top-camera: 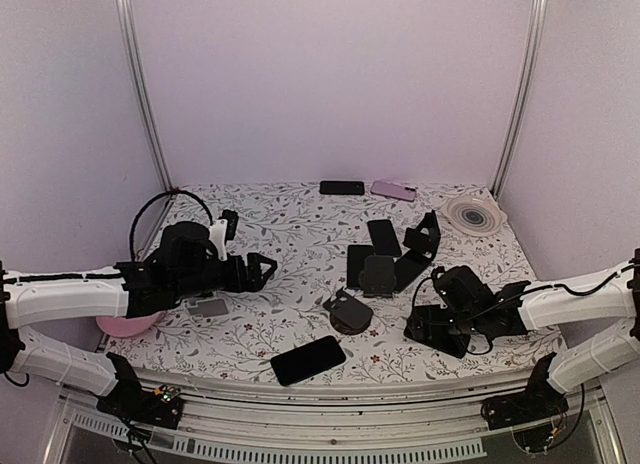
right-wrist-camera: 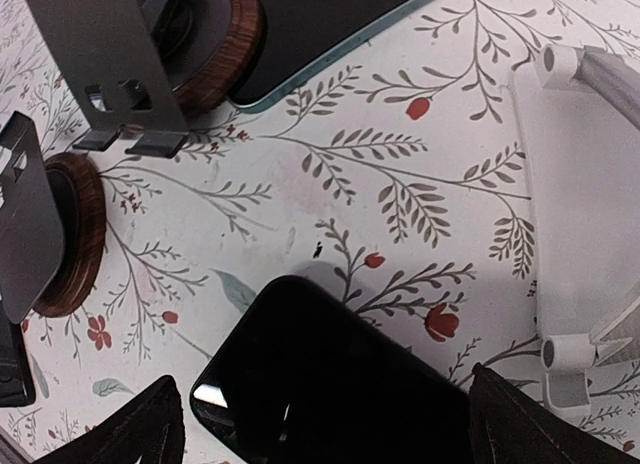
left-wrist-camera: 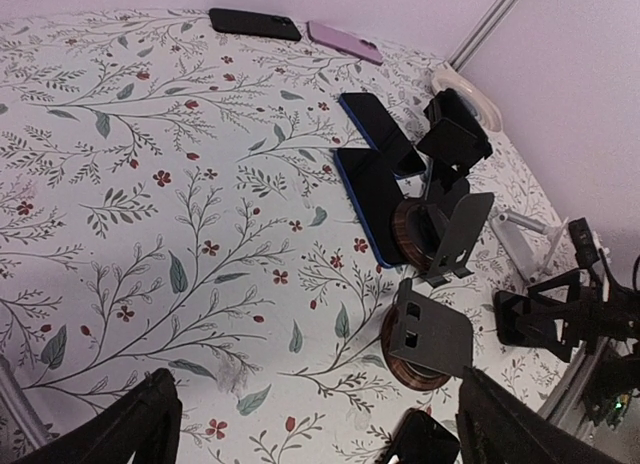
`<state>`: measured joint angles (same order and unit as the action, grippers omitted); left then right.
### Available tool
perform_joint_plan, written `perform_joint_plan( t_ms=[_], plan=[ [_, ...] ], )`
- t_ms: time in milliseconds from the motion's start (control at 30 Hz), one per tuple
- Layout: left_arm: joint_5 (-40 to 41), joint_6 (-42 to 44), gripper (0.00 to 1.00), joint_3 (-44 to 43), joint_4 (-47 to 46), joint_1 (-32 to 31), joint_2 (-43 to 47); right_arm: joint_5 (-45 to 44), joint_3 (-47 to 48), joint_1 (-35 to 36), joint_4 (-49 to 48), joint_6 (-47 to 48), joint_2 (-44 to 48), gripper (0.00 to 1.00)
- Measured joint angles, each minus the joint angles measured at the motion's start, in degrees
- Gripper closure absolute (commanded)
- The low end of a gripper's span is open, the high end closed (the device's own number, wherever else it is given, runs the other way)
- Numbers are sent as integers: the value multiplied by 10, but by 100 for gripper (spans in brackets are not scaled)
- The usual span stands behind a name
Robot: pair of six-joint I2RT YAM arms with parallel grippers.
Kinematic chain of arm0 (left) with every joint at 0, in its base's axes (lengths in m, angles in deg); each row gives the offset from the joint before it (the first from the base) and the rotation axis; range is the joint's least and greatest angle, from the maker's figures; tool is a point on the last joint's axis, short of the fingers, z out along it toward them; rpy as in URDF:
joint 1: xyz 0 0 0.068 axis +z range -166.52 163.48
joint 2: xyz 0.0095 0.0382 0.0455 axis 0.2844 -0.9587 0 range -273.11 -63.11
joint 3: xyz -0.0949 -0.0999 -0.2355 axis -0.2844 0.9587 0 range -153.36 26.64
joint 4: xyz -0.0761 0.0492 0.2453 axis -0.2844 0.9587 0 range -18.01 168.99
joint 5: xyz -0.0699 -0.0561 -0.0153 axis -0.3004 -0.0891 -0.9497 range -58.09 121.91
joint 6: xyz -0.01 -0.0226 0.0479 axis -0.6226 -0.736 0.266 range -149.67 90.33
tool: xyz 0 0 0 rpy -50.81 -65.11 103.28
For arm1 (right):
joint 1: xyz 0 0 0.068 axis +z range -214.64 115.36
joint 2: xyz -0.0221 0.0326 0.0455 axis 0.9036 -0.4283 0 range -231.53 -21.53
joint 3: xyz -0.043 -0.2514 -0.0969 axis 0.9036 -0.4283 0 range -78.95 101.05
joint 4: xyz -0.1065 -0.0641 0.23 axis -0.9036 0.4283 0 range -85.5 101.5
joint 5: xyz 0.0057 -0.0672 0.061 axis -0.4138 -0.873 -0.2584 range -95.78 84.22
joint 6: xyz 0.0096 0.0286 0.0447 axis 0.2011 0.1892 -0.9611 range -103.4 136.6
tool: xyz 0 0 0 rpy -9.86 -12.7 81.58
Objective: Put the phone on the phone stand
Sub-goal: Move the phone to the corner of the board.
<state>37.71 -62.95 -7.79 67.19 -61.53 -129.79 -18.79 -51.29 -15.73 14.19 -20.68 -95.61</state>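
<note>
A black phone (right-wrist-camera: 330,374) lies flat on the flowered cloth, right between the wide-apart fingers of my right gripper (right-wrist-camera: 330,429), which is open and low over it. Beyond it stand two grey phone stands on round wooden bases: one (right-wrist-camera: 40,234) (top-camera: 348,311) to the left, another (right-wrist-camera: 110,54) (top-camera: 378,274) further back. My left gripper (left-wrist-camera: 320,429) (top-camera: 262,271) is open over bare cloth, with the nearer stand (left-wrist-camera: 430,334) ahead on its right. In the top view my right gripper (top-camera: 432,329) covers that phone.
Another black phone (top-camera: 308,359) lies near the front edge. Two dark phones (top-camera: 383,236) lie by the stands; a black (top-camera: 342,187) and a pink one (top-camera: 393,190) at the back. A white stand (right-wrist-camera: 580,184), a black stand (top-camera: 425,239), a white plate (top-camera: 474,214), a pink bowl (top-camera: 130,325).
</note>
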Motion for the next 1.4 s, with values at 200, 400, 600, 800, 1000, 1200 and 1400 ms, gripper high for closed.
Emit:
perform_joint_plan(
  t_ms=[200,400,600,800,1000,1200,1400],
  plan=[
    [3,0,4,0,-1,0,6,4,-4,-13,-8,-13,-13,1],
    [4,1,3,1,-4,0,7,16,-4,5,-8,-18,-16,1],
    [5,1,3,9,-6,0,12,16,-4,37,-7,-33,-14,1],
    [4,1,3,9,-9,0,15,0,-4,43,47,-73,25,1],
    [5,1,3,12,-11,0,19,-41,-9,43,130,-144,129,1],
    [4,1,3,14,-14,0,19,-58,-46,43,202,-237,209,1],
    [4,1,3,14,-17,-1,20,-57,-75,43,249,-310,255,1]
  ],
)
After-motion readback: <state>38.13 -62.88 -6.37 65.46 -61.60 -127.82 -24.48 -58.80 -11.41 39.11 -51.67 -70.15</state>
